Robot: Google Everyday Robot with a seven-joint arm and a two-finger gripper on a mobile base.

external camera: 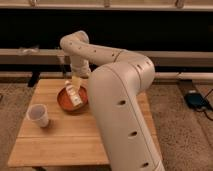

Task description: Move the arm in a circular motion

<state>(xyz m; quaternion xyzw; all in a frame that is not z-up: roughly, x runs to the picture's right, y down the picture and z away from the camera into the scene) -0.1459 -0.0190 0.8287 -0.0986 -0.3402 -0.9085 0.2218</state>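
While my arm (120,95) arches up from the lower right and bends down over the wooden table (60,145), my gripper (76,82) hangs just above the red bowl (62,103). Whether it is spread or pressed together I cannot tell. Inside the bowl a white and brown packet (73,95) lies tilted. A white cup (38,115) stands upright near the bowl, apart from it; its contents are hidden.

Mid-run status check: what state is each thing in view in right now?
arm: bent, reaching over the table.
gripper: pointing down, just above the red bowl.
red bowl: upright on table, holding a white packet.
white packet: leaning inside the bowl.
white cup: upright, left of the bowl.
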